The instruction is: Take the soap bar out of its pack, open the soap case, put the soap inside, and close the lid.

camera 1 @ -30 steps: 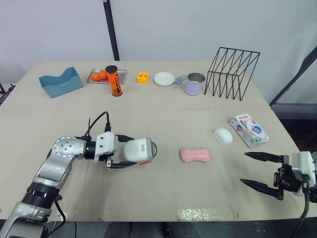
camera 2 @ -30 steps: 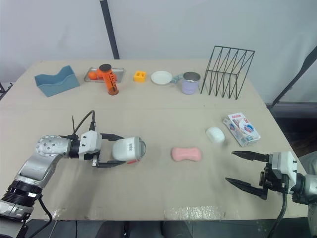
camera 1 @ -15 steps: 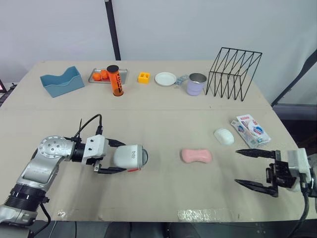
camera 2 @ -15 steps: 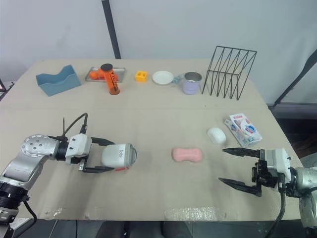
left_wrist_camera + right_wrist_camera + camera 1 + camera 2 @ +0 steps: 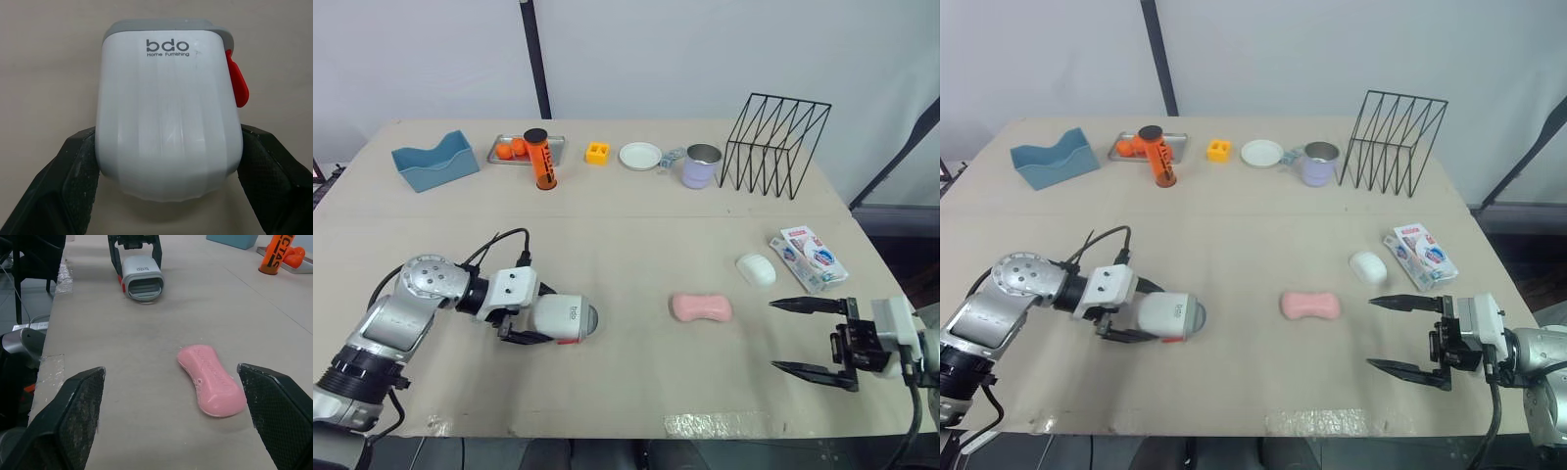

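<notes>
Fingers of your left gripper pinched the white soap case, which had been drawn left, farther from the bare pink soap bar at mid-table. Your right gripper, fingers spread wide, had edged toward the bar. The pack lay right; opening the case looked next.

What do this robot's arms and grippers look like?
The left arm is silvery metal with rounded joints and looping black cables. Each wrist ends in a white block. The left gripper and right gripper each have two black, tapering fingers with pebbled pads.
</notes>
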Robot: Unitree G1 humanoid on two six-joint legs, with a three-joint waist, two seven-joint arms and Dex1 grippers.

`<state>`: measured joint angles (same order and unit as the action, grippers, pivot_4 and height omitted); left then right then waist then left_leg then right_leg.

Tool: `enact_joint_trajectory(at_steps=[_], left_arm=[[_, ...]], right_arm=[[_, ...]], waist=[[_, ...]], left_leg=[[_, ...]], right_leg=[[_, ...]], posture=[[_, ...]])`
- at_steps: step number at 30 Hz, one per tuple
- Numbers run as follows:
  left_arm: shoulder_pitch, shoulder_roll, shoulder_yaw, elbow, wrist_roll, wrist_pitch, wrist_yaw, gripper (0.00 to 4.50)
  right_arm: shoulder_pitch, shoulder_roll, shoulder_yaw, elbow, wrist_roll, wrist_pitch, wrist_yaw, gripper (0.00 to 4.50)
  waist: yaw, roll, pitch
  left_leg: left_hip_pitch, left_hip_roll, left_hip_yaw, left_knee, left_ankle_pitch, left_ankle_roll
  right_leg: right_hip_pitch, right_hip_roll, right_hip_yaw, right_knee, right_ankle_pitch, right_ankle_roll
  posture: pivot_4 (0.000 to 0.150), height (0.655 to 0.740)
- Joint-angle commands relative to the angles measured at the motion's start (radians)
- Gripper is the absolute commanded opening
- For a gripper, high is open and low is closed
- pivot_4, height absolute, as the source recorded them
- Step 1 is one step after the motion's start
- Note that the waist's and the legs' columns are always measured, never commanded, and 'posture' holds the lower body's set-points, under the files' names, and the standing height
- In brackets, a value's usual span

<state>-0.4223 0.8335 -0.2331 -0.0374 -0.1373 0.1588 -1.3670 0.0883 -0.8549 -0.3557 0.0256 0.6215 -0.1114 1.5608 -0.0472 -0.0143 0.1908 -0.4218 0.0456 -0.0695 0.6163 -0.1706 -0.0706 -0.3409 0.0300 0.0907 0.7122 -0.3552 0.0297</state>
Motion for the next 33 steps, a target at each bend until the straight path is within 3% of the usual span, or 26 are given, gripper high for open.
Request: enact_joint_trajectory(at_steps=[1, 18, 33], left_arm=[[-0.044, 0.006, -0.013, -0.072, 0.015, 0.064, 0.013, 3.47], [-0.137, -0.004, -0.051, -0.148, 0.016, 0.190, 0.001, 3.47], [-0.148, -0.002, -0.058, -0.127, 0.022, 0.176, 0.000, 3.47]], right_arm=[[0.001, -0.015, -0.004, -0.012, 0.003, -0.013, 0.038, 4.45], [-0.011, -0.010, 0.014, 0.012, -0.013, -0.024, 0.035, 4.45], [-0.016, -0.011, 0.022, 0.026, -0.017, -0.035, 0.035, 4.45]], waist=[[0.000, 0.000, 0.000], [0.000, 0.000, 0.000], [0.000, 0.000, 0.000]], left_leg=[[0.000, 0.000, 0.000, 0.000, 0.000, 0.000], [0.000, 0.000, 0.000, 0.000, 0.000, 0.001], [0.000, 0.000, 0.000, 0.000, 0.000, 0.001]], right_leg=[[0.000, 0.000, 0.000, 0.000, 0.000, 0.000], [0.000, 0.000, 0.000, 0.000, 0.000, 0.000], [0.000, 0.000, 0.000, 0.000, 0.000, 0.000]], posture=[[0.150, 0.7400], [0.150, 0.7400], [0.150, 0.7400]])
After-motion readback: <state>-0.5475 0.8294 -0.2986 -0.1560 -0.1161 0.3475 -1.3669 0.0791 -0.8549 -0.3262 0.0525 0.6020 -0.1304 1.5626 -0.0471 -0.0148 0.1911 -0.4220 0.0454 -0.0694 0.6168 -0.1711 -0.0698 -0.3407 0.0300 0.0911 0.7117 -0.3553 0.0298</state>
